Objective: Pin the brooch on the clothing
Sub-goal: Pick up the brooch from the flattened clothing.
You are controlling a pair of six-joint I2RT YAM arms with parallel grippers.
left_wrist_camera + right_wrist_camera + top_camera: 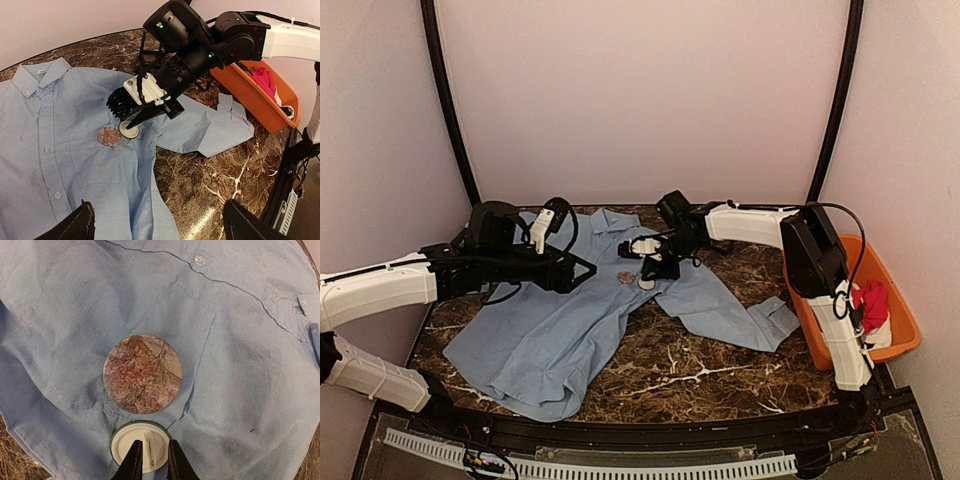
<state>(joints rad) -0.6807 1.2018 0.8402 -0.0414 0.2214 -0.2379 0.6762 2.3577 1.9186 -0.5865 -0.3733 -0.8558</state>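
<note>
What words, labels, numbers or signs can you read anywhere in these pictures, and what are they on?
No readable text anywhere.
Tag in the shirt collar: too small to read.
Brooch: mottled pattern, no letters.
White disc: blank.

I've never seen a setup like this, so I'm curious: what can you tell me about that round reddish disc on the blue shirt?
The reddish disc is flat, round and glossy, like polished stone, mottled red-brown with tan patches and dark veins. It lies face up on the chest pocket of the shirt, resting on the cloth. A white disc sits just beside it; the right gripper is at that one, not this.
</note>
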